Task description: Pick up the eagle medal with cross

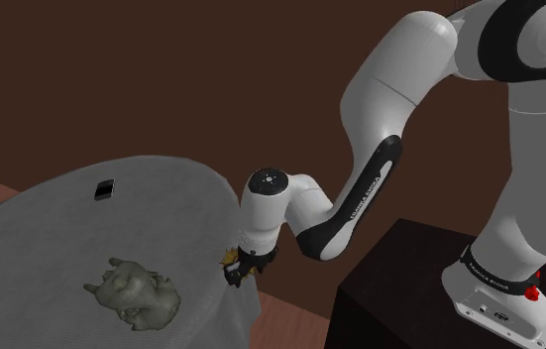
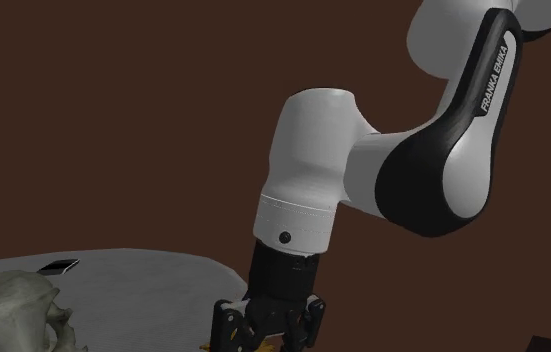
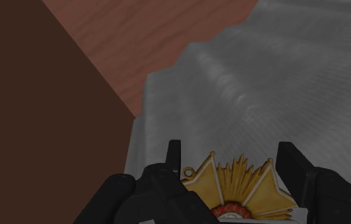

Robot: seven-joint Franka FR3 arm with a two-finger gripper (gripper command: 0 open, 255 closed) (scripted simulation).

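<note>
Gold rays, white cross arms and a red centre mark the medal [image 3: 241,191], which we find at the very rim of the grey, cloth-draped table [image 1: 53,213], on the side nearest the dark stand [image 1: 399,288]. The black gripper [image 3: 231,153] is down at the table's surface, its fingers apart with the medal between them: one stands close against a white arm, the other just off the small ring. We see no firm clasp, so we read the gripper as half-wide and bracketing, not holding.

Farther in on the table sits a lumpy grey-green figure [image 1: 134,292], well apart from the gripper, and a small dark phone [image 1: 105,188] lies near the table's far side. Beyond the table's rim the cloth drops toward a reddish wooden floor [image 3: 148,38].

We judge the approach done and the grasp not yet made. The next move calls for squeezing evenly on the medal's edges, then lifting straight up from the table so that the thin piece neither slips nor slides off the rim.
</note>
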